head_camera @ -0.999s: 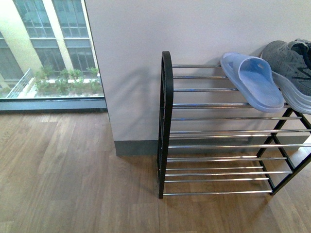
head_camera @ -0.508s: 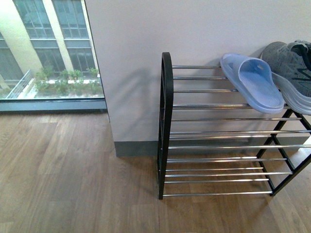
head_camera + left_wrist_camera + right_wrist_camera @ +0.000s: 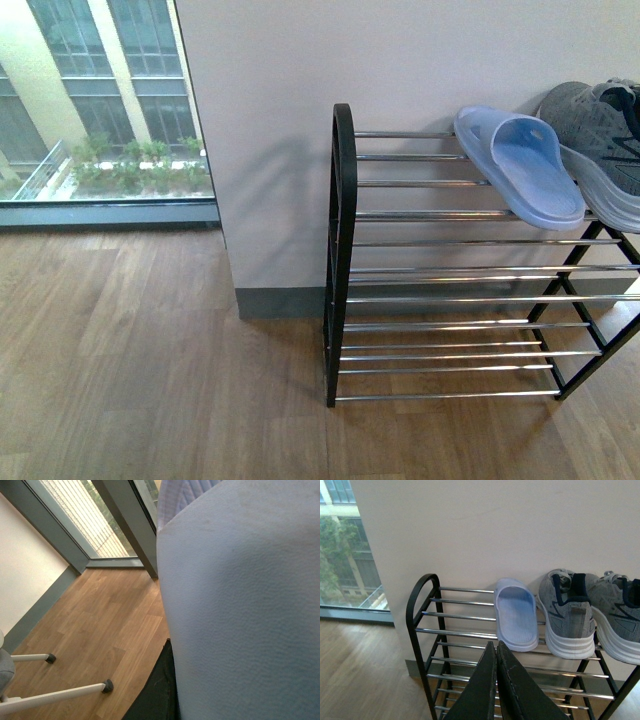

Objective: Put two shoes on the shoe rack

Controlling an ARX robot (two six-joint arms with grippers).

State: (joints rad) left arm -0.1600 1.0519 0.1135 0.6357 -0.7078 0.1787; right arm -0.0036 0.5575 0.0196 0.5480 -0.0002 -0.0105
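Note:
The shoe rack [image 3: 343, 250], black-framed with chrome rods, stands against the wall. On its top tier lie a pale-blue slide [image 3: 520, 165] and, to its right, a grey sneaker [image 3: 600, 140]. No arm shows in the front view. In the right wrist view my right gripper [image 3: 496, 645] is shut and empty, held in front of the rack [image 3: 422, 587]. It sits below the slide [image 3: 515, 612] and the two grey sneakers [image 3: 567, 615] [image 3: 620, 620]. In the left wrist view another pale-blue slide [image 3: 240, 605] fills the right half of the frame, and my left gripper is shut on it. Only one dark finger [image 3: 157, 690] shows.
A large window [image 3: 100, 100] is left of the white wall section [image 3: 280, 150], and wooden floor [image 3: 150, 350] lies in front. White chair legs with dark feet [image 3: 50, 657] [image 3: 107, 685] stand on the floor in the left wrist view.
The front view has shifted by a few pixels. The slide and sneaker on the rack have not moved.

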